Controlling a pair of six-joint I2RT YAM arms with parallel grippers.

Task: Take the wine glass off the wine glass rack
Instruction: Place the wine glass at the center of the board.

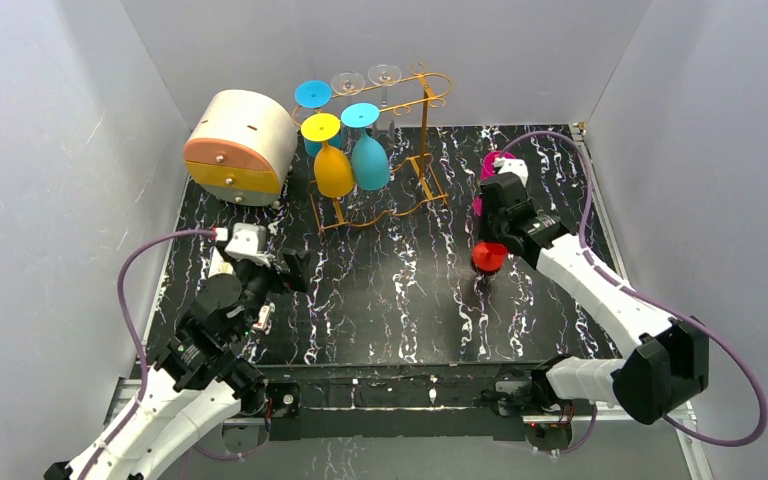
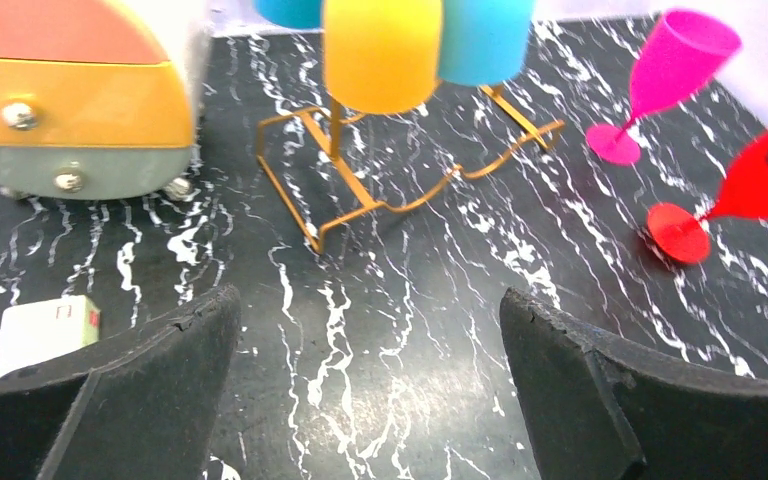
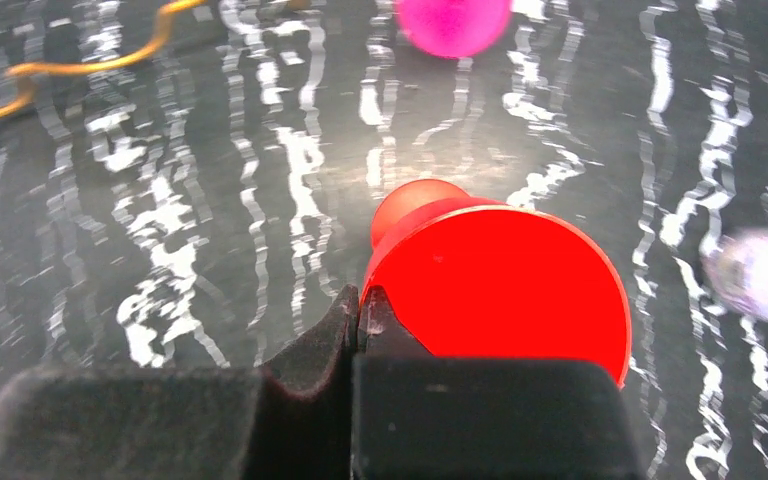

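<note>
Red glass (image 1: 489, 257): off the rack (image 1: 425, 125) — tilted, well right of it.
Right gripper (image 3: 360, 312): fingers clamped on the red glass's rim.
Left gripper (image 2: 370, 340): fingers spread wide — holding nothing, in front of the rack.

A round drawer box (image 1: 240, 145), cream-topped with salmon, yellow and grey fronts and metal knobs, is set at the far left of the black, white-veined counter (image 1: 400, 290). A small white packet (image 2: 40, 332) is laid flat nearer the front.
</note>
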